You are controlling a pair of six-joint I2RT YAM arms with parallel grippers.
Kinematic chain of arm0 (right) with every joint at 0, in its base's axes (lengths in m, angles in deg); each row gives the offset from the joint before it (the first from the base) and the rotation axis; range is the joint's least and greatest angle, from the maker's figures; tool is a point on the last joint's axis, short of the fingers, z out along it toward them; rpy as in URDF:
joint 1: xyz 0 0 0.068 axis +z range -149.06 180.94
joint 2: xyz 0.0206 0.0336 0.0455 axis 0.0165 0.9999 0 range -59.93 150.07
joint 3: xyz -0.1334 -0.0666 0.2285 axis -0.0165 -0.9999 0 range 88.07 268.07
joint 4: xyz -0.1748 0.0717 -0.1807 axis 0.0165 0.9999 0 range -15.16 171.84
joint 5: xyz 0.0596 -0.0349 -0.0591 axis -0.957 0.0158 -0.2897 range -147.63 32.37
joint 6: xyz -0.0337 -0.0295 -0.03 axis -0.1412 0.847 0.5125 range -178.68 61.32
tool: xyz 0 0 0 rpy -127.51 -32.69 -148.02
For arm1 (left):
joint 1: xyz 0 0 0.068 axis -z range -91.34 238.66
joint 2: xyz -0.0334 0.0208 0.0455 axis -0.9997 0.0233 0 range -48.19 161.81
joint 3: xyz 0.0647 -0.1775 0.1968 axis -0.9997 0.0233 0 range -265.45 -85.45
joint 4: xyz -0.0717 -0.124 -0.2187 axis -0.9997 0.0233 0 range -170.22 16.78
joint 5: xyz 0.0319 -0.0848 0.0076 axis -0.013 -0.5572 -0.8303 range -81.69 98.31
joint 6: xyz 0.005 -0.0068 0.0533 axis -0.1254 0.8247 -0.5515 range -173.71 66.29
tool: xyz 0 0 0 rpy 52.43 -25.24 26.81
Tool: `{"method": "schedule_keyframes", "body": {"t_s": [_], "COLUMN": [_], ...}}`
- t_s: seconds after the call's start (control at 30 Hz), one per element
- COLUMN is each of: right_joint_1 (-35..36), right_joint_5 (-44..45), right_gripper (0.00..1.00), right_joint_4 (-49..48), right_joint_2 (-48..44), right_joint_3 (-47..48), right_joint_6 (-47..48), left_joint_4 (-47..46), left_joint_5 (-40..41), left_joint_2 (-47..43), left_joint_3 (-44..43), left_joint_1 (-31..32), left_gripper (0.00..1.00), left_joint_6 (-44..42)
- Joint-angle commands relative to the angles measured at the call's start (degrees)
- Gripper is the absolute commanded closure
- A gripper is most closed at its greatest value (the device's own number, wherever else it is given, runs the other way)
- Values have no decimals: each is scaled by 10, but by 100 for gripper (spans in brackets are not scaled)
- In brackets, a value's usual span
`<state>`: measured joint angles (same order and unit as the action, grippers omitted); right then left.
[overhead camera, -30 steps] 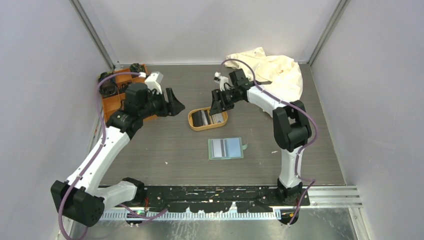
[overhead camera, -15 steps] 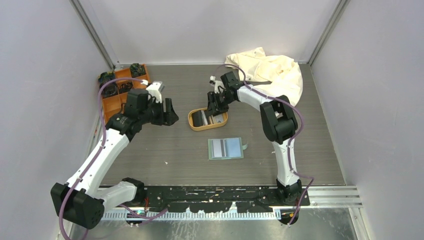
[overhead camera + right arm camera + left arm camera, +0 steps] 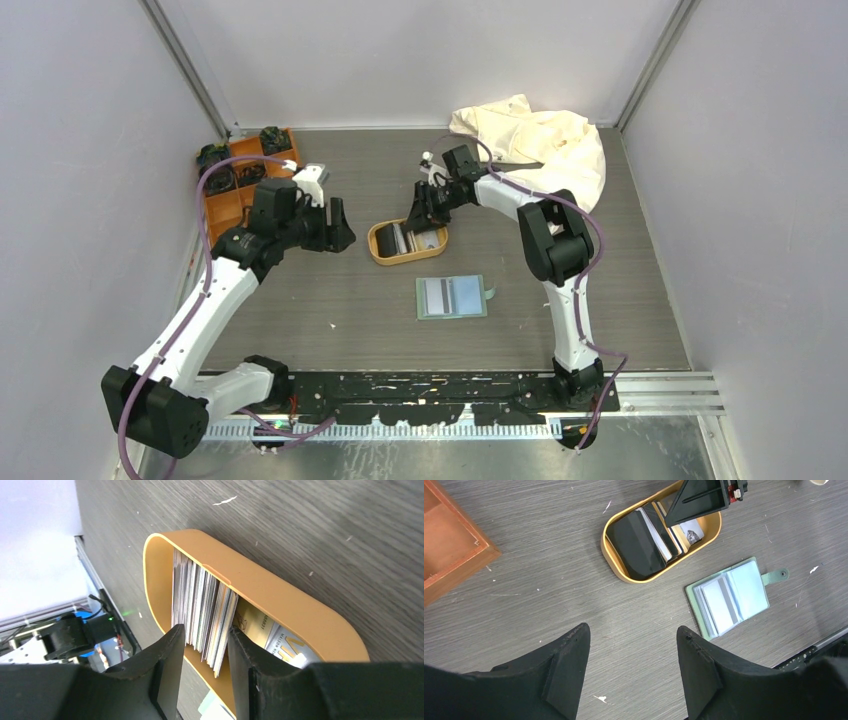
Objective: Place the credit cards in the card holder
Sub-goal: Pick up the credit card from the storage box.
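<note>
A stack of credit cards (image 3: pixel 202 610) stands on edge in the oval tan tray (image 3: pixel 280 600), mid-table in the top view (image 3: pixel 372 243). My right gripper (image 3: pixel 206 632) reaches into the tray (image 3: pixel 603 540) from behind. It is still part open around the stack, one finger near each outer card. The sage-green card holder (image 3: pixel 451 297) lies open flat nearer the arm bases. In it are a grey-white striped card (image 3: pixel 719 600) and a light blue one (image 3: pixel 749 582). My left gripper (image 3: pixel 631 630) hovers open over bare table left of the tray, holding nothing.
An orange compartment box (image 3: pixel 235 180) with dark items sits at the back left, close behind my left wrist. A cream cloth (image 3: pixel 540 145) is bunched at the back right. Grey walls enclose the table on three sides.
My right gripper has gone down into the tray and drawn its jaws in around the card stack. The tray has slid slightly left. The left arm pulled back a little, then held still.
</note>
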<state>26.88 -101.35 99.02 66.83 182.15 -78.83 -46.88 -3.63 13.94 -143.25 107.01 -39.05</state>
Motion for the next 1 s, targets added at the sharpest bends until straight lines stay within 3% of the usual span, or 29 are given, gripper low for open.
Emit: {"method": "schedule_keyframes", "body": {"t_s": [0.0, 0.33, 0.47, 0.67, 0.97], "right_joint_1": [7, 8, 15, 26, 33], "right_joint_5": [-62, -84, -50, -44, -85], "right_gripper": [58, 63, 63, 60, 54], "right_joint_4": [-60, -123, -79, -61, -113], "right_joint_2": [-29, -8, -4, 1, -4], "right_joint_3": [-11, -38, -27, -17, -31], "right_joint_6": [-59, -127, -88, -73, -110], "left_joint_4": [-6, -6, -6, -6, -6], "left_joint_5": [6, 8, 8, 9, 9], "left_joint_2": [-14, -12, -10, -10, -8], "left_joint_3": [-3, -1, -1, -2, -1], "left_joint_1": [-3, -3, -3, -3, -3], "left_gripper": [36, 36, 36, 36, 36], "left_joint_6": [-9, -11, -10, -11, -12]}}
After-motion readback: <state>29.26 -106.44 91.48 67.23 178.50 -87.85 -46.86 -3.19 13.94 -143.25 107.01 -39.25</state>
